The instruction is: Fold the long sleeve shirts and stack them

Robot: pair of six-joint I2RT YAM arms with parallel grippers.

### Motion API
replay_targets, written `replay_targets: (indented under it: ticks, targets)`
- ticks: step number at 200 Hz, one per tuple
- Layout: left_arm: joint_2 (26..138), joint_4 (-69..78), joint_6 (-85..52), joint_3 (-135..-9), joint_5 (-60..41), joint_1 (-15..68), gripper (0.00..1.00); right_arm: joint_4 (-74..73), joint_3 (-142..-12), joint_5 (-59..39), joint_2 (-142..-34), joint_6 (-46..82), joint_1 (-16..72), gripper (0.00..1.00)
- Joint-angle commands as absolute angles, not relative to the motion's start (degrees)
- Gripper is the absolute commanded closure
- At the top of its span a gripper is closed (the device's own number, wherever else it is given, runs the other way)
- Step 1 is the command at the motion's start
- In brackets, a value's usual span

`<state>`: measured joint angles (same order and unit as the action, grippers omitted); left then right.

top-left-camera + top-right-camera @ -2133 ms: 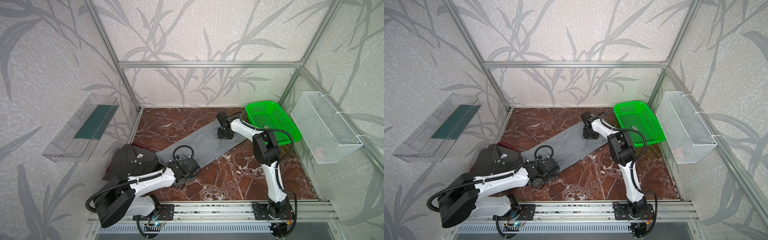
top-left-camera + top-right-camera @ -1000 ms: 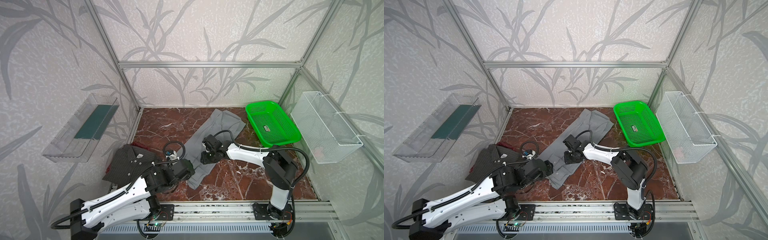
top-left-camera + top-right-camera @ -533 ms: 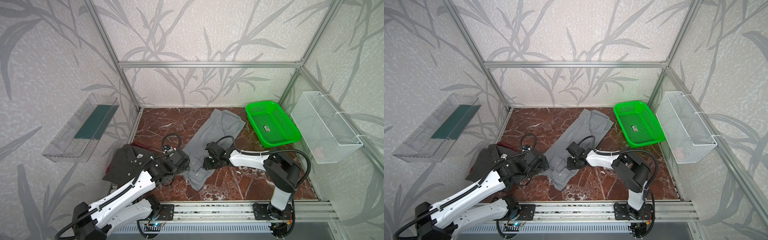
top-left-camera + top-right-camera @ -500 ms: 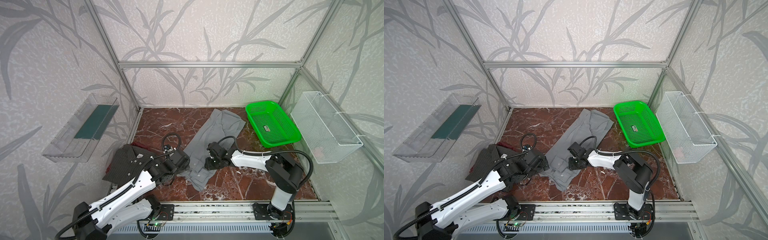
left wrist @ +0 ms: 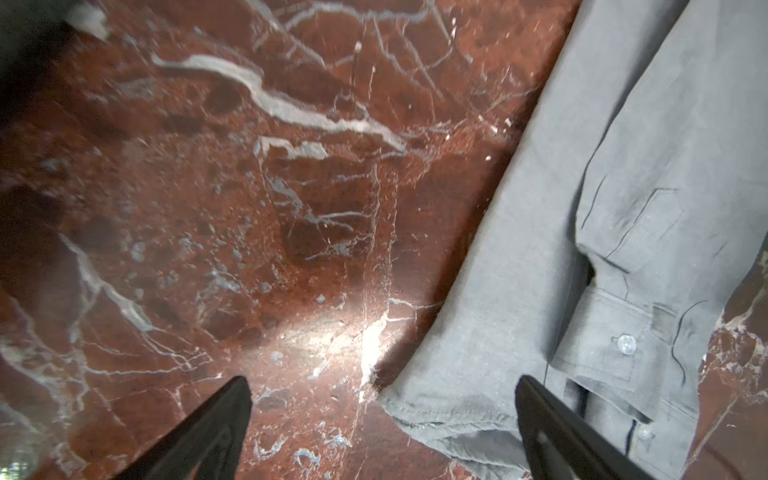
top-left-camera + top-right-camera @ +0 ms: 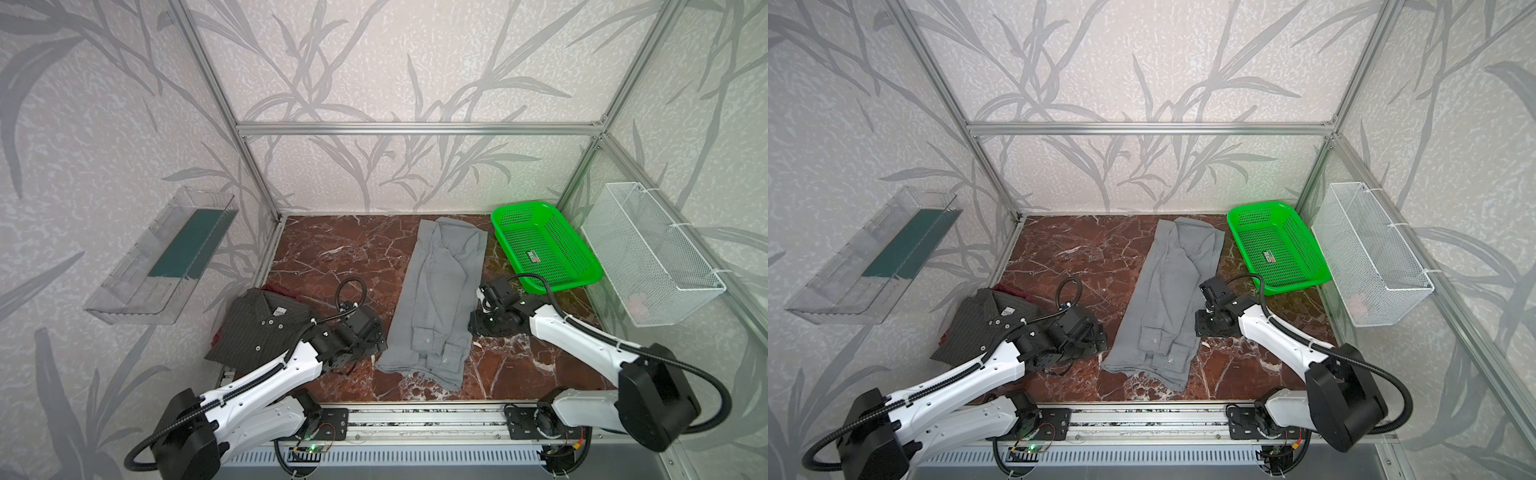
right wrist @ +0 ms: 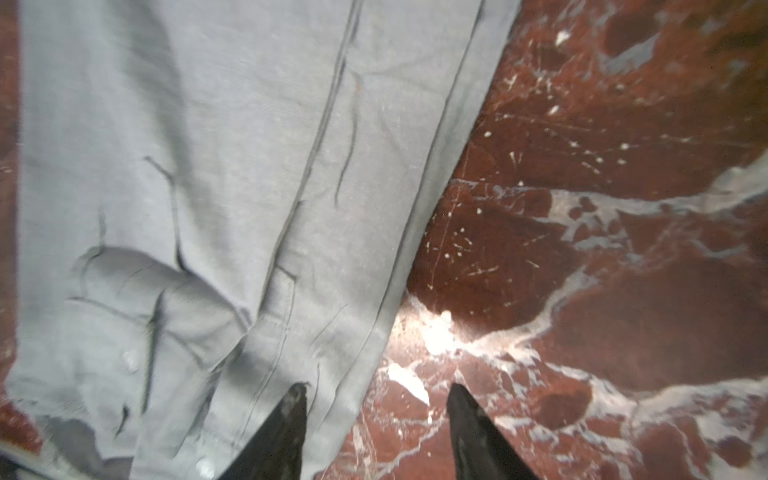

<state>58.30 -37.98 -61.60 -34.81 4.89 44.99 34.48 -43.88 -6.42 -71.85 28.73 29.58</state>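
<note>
Veined red marble tabletop (image 6: 332, 257), long creased grey shirt (image 6: 440, 299), folded pinstriped shirt (image 6: 257, 328)

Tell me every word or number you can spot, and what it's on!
No text here can be read as it stands.
Sticker inside the green basket: print too small to read.
White neck tag on the dark pinstriped shirt: too small to read.
Grey shirt: no writing shows in any view.

Grey shirt (image 6: 440, 299) lies as a long folded strip between left gripper (image 5: 380, 384) and right gripper (image 7: 376, 390); the pinstriped shirt (image 6: 257, 328) lies folded on the left gripper's outer side.
</note>
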Motion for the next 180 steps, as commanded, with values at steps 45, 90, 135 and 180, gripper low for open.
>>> replay_targets:
  ticks: [45,90,135,180]
  targets:
    - [57.12,-27.52,-67.38,-25.37,-2.28,50.17,0.06,38.12,-33.57,-11.19,-53.71,45.74,42.93,0.39]
    - [56.37,-22.35,-71.84,-21.38,-2.33,55.35,0.12,32.79,-24.41,-3.79,-48.34,63.53,57.59,0.39]
    - [59.29,-15.19,-74.48,-18.05,-2.83,57.2,0.22,23.88,-19.17,-0.99,-48.13,71.57,63.7,0.4]
    - [62.23,-10.86,-75.21,-17.39,-3.07,57.76,0.36,17.68,-19.37,1.27,-54.81,73.37,67.19,0.4]
